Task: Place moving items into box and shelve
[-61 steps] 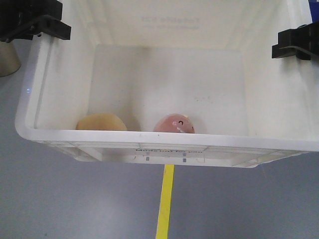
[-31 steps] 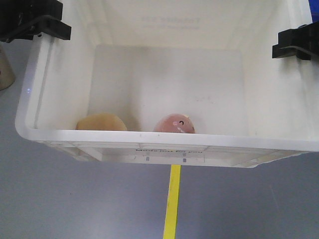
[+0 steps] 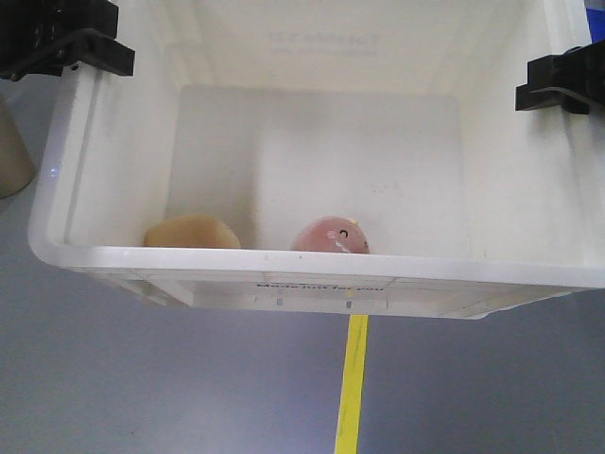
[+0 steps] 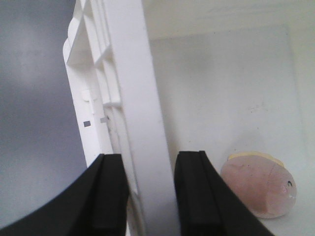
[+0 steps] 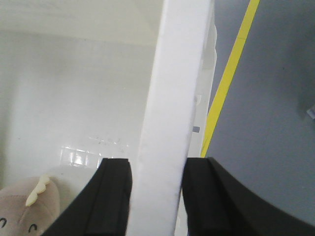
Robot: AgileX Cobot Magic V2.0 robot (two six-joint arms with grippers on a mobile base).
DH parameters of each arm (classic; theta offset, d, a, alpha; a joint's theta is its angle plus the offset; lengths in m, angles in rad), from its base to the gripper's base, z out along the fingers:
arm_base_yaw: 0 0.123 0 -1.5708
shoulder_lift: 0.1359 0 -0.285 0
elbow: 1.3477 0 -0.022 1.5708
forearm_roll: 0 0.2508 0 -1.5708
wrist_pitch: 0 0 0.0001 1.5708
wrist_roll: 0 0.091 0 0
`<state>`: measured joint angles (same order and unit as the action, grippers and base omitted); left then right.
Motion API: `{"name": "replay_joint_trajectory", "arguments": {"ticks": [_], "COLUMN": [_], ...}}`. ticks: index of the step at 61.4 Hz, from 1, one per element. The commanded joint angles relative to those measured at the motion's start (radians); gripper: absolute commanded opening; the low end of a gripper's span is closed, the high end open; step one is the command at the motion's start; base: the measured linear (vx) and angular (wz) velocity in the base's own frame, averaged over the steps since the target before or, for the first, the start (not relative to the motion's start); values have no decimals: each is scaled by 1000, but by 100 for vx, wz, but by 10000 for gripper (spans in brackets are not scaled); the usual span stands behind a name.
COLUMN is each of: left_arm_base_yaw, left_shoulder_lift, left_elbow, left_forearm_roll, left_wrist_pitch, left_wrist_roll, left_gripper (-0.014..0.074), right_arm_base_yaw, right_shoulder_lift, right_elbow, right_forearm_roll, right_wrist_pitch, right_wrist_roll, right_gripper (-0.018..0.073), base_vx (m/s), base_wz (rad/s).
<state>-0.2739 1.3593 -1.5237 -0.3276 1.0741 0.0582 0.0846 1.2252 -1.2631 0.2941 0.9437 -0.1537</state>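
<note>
Front view: 2 toys (image 3: 192, 232) (image 3: 330, 235) in 1 box (image 3: 284, 260); L gripper (image 4: 150, 189), R gripper (image 5: 157, 191) jaws clamp rim.

Rim (image 3: 284, 262) hid lower cream toy (image 3: 192, 232), pink toy (image 3: 330, 235) from me | I couldn't read blurred front print (image 3: 321, 284)

On the near outer wall of the box (image 3: 113, 257), just under its rim, a black printed line (image 3: 321, 285) is half hidden; it seems to say "Made just for you". Faint print (image 3: 323, 40) shows through the far wall, too pale to read.
</note>
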Motion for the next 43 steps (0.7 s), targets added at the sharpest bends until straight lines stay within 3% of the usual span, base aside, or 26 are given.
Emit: {"name": "replay_joint_trajectory", "arguments": {"ticks": [1, 43], "left_arm_base_yaw": [-16, -16], "left_shoulder_lift": [-46, -46], "left_elbow": [-43, -43], "left_forearm_roll": [-142, -140], "left_wrist_pitch": [-117, -118], "left_wrist_roll": [14, 14], "left_gripper": [-6, -6], "right_arm_base_yaw": [5, 5], "right_shoulder_lift": [-38, -38], "right_elbow": [-40, -40], "right_forearm_roll": [109, 108], "right_wrist_pitch": [-115, -115], "right_wrist_roll": [-18, -18], "right_gripper": [-6, -6], "base_vx": [43, 43], "base_wz": [5, -2]}}
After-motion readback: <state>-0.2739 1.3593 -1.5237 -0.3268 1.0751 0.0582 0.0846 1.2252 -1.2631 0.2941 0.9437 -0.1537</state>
